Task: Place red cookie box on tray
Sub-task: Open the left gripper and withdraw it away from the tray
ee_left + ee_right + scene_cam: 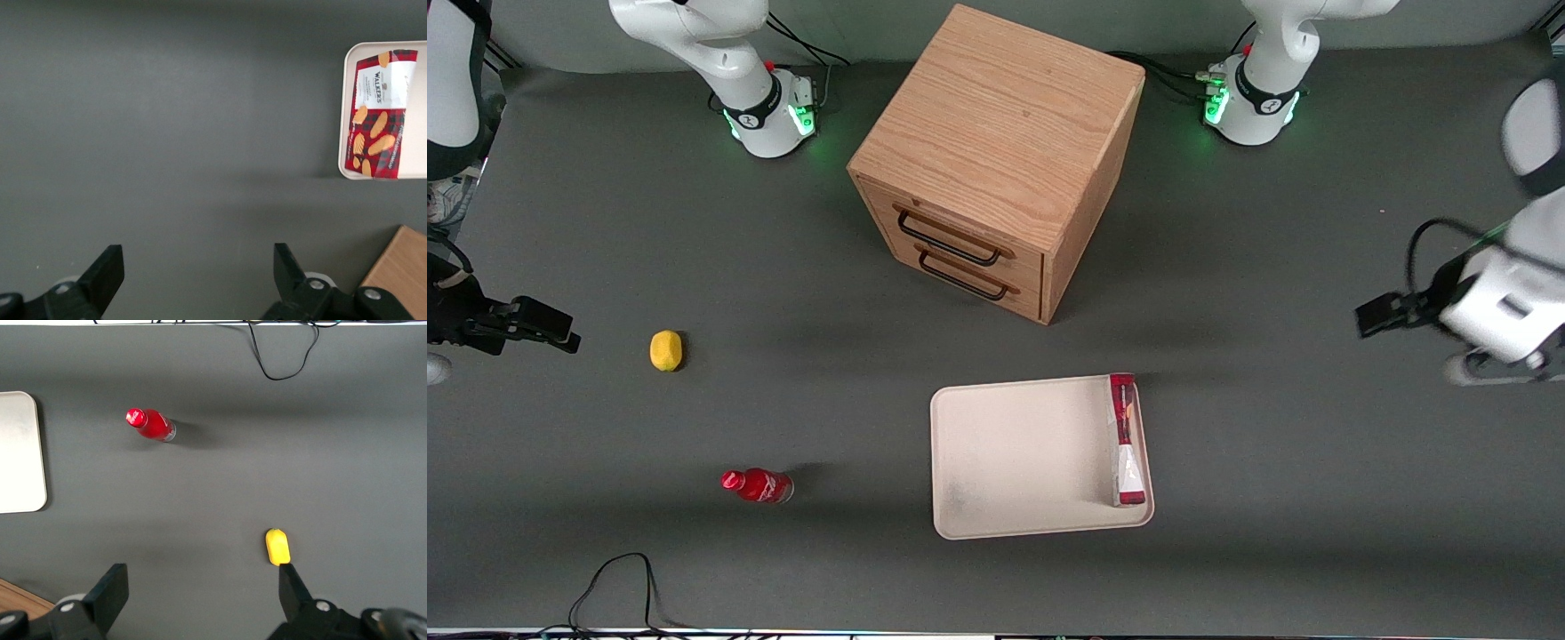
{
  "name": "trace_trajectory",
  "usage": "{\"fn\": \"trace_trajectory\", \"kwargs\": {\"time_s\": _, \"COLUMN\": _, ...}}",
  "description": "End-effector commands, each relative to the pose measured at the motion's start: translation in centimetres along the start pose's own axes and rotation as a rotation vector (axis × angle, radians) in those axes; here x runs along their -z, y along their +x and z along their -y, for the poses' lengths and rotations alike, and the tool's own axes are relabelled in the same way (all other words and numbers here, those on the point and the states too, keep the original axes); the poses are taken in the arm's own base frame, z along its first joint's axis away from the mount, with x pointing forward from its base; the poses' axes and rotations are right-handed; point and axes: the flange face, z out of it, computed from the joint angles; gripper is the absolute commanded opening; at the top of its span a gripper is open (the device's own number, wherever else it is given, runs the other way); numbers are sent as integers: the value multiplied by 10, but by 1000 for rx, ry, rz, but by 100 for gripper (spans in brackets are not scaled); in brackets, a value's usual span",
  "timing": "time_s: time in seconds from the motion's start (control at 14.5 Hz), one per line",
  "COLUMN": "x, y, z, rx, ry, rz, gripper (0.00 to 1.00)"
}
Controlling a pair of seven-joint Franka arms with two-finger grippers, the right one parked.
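Observation:
The red cookie box (1124,438) lies on the cream tray (1014,462), along the tray's edge toward the working arm's end, its white label end nearer the front camera. It also shows in the left wrist view (376,113) on the tray (346,100). My left gripper (1383,313) hangs above bare table at the working arm's end, well away from the tray. It is open and empty, its black fingers (107,272) spread wide over the grey mat.
A wooden two-drawer cabinet (996,160) stands farther from the front camera than the tray. A small red bottle (758,485) and a yellow lemon (665,349) lie toward the parked arm's end. A black cable (618,582) loops near the front edge.

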Motion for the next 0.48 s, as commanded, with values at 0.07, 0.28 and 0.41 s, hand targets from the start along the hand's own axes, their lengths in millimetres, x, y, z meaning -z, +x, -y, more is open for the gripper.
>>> {"fn": "trace_trajectory", "kwargs": {"time_s": 0.07, "x": 18, "y": -71, "z": 22, "rx": 7, "ry": -36, "rz": -30, "gripper": 100}}
{"fn": "trace_trajectory", "kwargs": {"time_s": 0.28, "x": 25, "y": -83, "z": 26, "rx": 10, "ry": -37, "rz": -42, "gripper": 100}}
{"fn": "trace_trajectory", "kwargs": {"time_s": 0.41, "x": 28, "y": -83, "z": 28, "rx": 13, "ry": -33, "rz": -47, "gripper": 100}}
